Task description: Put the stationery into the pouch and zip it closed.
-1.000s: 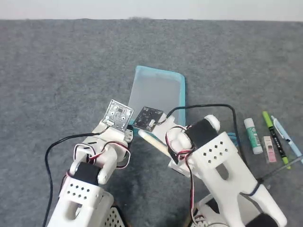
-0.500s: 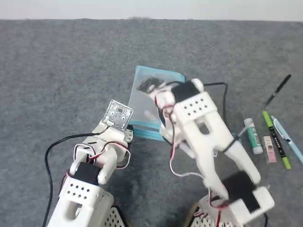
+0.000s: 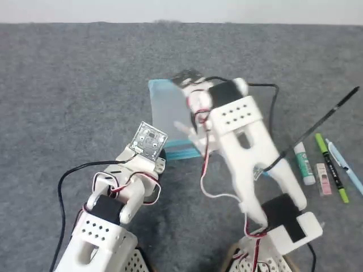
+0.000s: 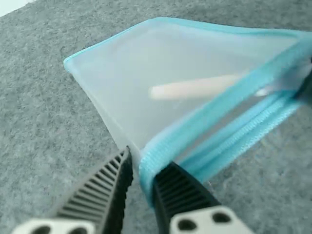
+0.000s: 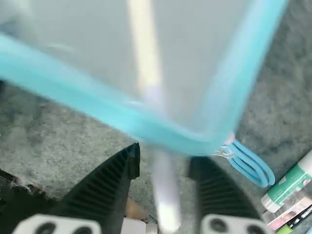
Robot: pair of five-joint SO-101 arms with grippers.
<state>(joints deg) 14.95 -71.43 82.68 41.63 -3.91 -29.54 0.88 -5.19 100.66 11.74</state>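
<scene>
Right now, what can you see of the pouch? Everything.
The pouch is a flat, frosted translucent sleeve with light-blue trim and zipper strip, lying on the grey table. The left gripper pinches one corner at the zipper edge. A pale stick shows through its wall, its tail sticking out of the mouth between the open fingers of the right gripper.

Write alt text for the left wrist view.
The left hand pinches a corner of the translucent plastic pouch with light blue zip trim between its black ribbed fingers. A cream stick-shaped stationery item lies inside the pouch, and a grey carpet-like table cover lies beneath.
</scene>
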